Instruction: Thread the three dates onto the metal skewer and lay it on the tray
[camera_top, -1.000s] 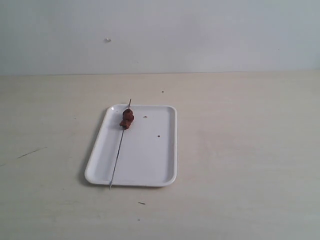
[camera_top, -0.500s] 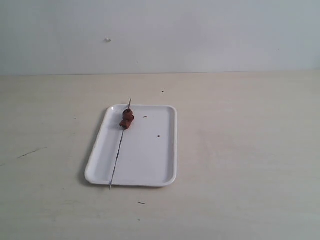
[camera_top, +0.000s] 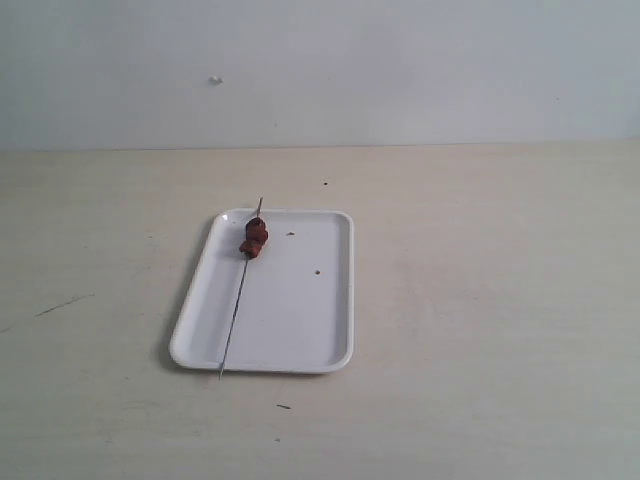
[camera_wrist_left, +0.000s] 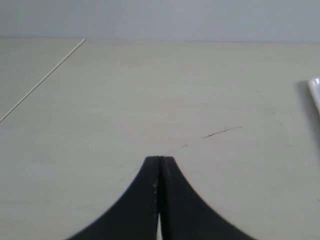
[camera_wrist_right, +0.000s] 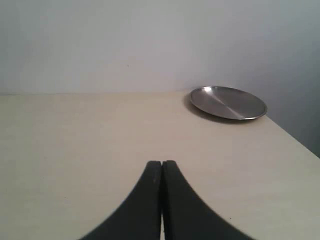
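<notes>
- Writing, labels: none legible on any item.
- Tray (camera_top: 290, 320): white, on the tabletop (camera_top: 480, 300); its edge shows beside my left claw (camera_wrist_left: 160, 162), well apart.
- Metal skewer (camera_top: 236, 310): lies lengthwise in the tray, dates (camera_top: 253, 238) clumped near its far end.
- Steel dish (camera_wrist_right: 227, 102): beyond my right claw (camera_wrist_right: 162, 164); contents not discernible.
- Both claws: clenched, holding nothing.
</notes>
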